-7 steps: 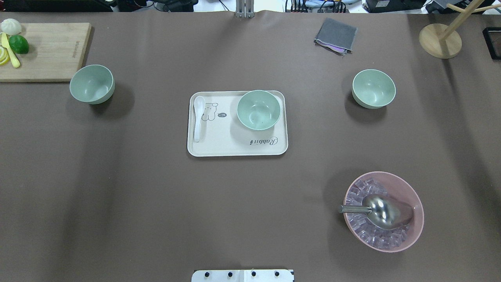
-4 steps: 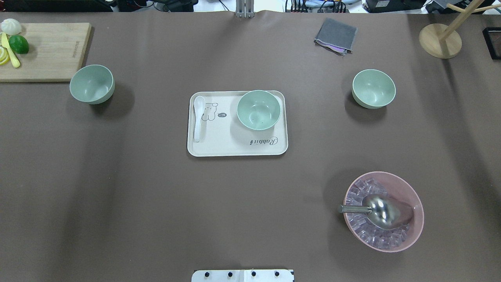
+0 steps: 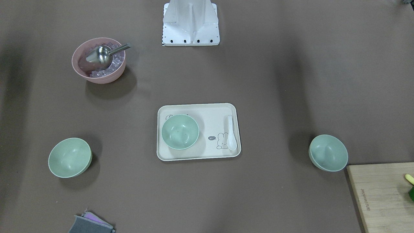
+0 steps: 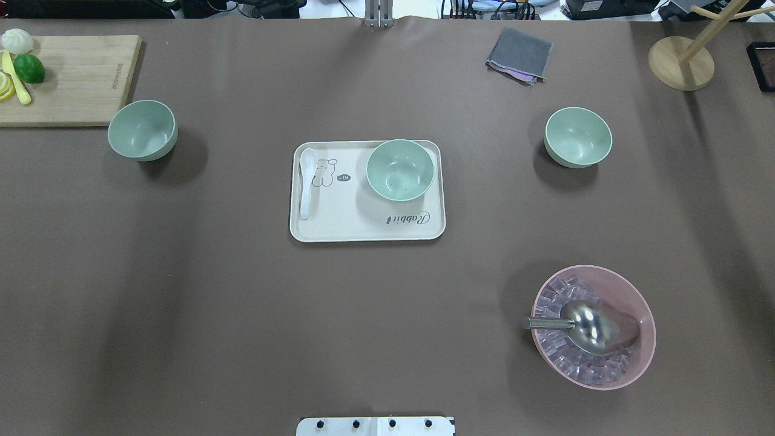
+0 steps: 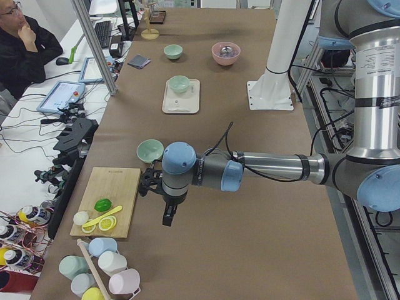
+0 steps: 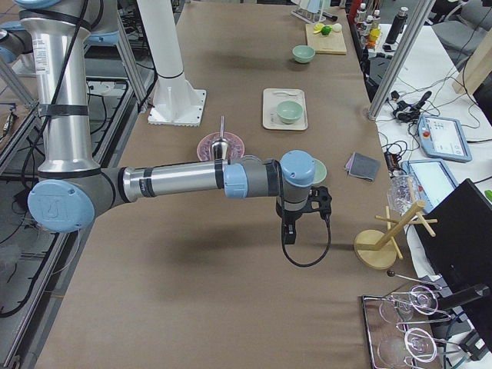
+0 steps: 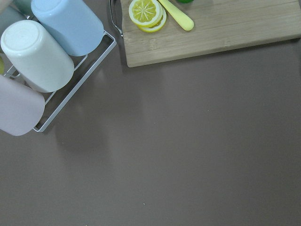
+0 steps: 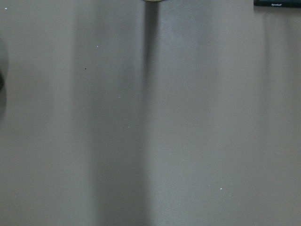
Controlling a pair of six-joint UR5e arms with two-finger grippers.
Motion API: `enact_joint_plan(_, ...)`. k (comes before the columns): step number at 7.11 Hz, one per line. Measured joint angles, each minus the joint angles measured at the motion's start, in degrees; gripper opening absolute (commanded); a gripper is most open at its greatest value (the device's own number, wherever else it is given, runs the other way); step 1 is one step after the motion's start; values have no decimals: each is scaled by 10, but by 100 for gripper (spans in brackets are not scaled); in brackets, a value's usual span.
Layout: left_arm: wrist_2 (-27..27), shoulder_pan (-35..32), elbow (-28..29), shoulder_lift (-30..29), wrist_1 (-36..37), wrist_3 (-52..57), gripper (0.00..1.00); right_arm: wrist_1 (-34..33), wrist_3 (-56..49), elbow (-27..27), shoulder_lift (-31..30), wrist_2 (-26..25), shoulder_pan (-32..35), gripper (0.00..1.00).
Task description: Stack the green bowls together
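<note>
Three pale green bowls stand apart on the brown table. One (image 4: 143, 130) is at the left by the cutting board, one (image 4: 400, 170) sits on the cream tray (image 4: 339, 227), and one (image 4: 578, 137) is at the right. They also show in the front view (image 3: 328, 152) (image 3: 180, 131) (image 3: 69, 157). My left gripper (image 5: 169, 215) hangs over the table beside the cutting board, past the left bowl (image 5: 150, 150). My right gripper (image 6: 288, 234) hangs past the right bowl (image 6: 320, 171). I cannot tell whether either is open or shut.
A white spoon (image 4: 307, 181) lies on the tray. A pink bowl (image 4: 639, 290) with ice and a metal scoop stands front right. There is a cutting board (image 4: 79, 79) with fruit, a grey cloth (image 4: 521, 54), a wooden stand (image 4: 681, 63) and a rack of cups (image 7: 47, 61).
</note>
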Motion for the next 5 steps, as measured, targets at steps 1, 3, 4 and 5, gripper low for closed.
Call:
enact_joint_plan(1,0,0,0,0,0,1,98,-1,0,0,0,0,0,100)
enact_joint_plan(3,-1,2,3,0,0,-2,98,-1,0,-4,5,16,0,100)
enact_joint_plan(4,0,4,4,-6,0,-4,98,2,0,-6,5,26,-1,100)
enact_joint_plan(5,1,6,6,-19,0,-5,98,5,-1,-6,5,29,-3,100)
